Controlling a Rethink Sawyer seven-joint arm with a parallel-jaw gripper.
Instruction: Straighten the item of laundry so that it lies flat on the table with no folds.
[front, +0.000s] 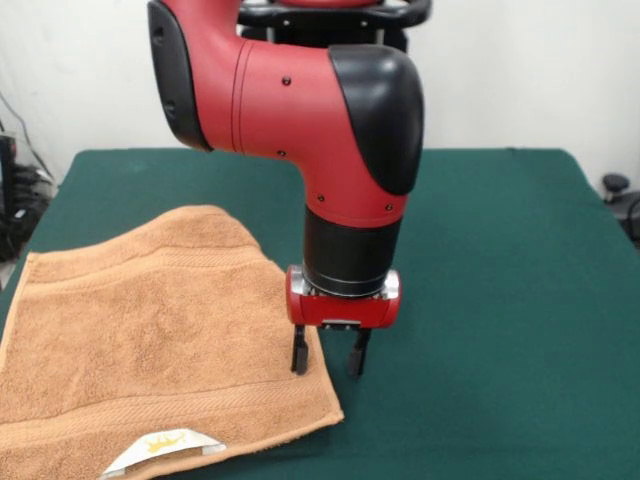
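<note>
The jaws stand apart with nothing between them; the gripper (329, 362) points straight down at the right edge of the towel (150, 330), one finger (299, 352) over the terry near the hem, the other over bare felt; whether the tips touch cannot be told. The towel lies at the left of the table (500, 260), mostly spread, but its far right corner looks turned under or bunched, leaving a rounded hump, and the label (165, 447) shows at the near hem. Risks, as I judge them: closing here may pinch only the hem and slip off; a sideways pull could drag the whole towel across the felt rather than unfold it; pressing down may snag the loops; the bunched corner sits away from the jaws, so it could be missed.
</note>
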